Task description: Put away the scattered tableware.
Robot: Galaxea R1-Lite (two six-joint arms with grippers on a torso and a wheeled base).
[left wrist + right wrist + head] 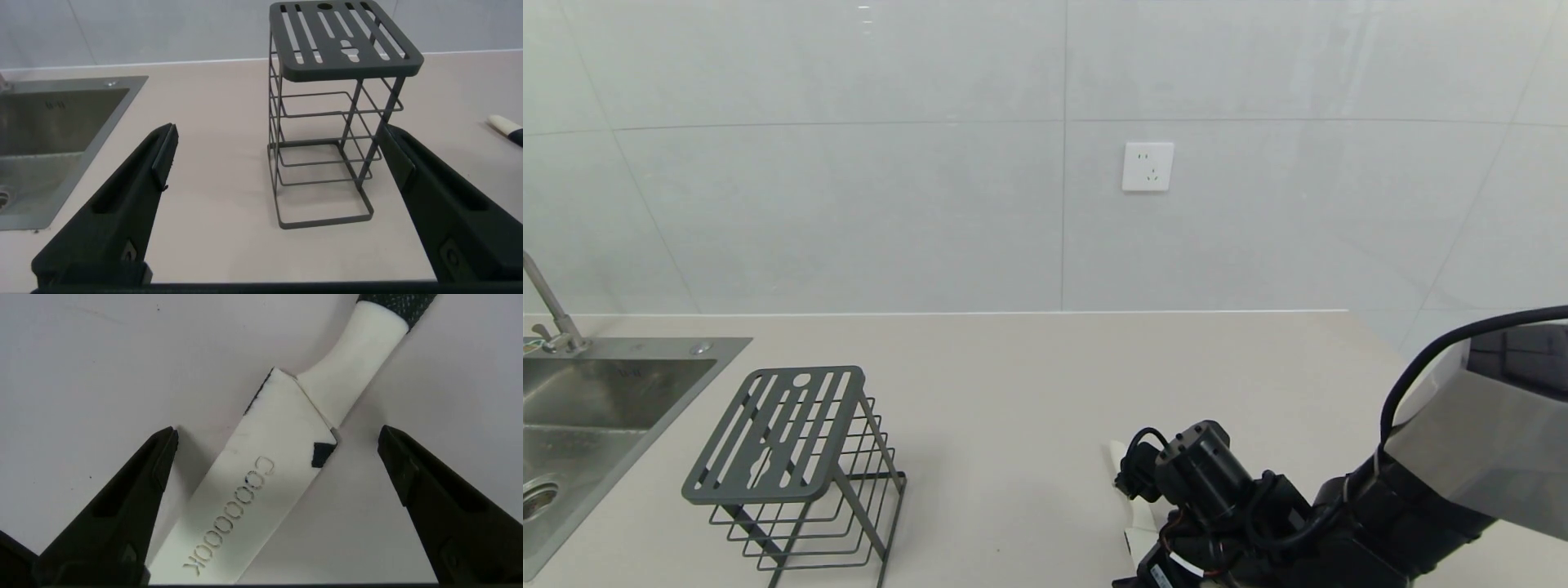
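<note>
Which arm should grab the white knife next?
Right. The right gripper hangs open over the knife, with a finger on each side. The left gripper faces the rack instead.

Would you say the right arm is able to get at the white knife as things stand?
Likely yes: the open right gripper hangs directly over the knife, straddling its blade, nothing in between.

head overlooks counter (1045, 384) and rack (768, 488), left wrist faces same rack, right wrist close over knife (245, 514)

Beige countertop (1029, 392) with wire rack (351, 69), white knife (265, 486)
</note>
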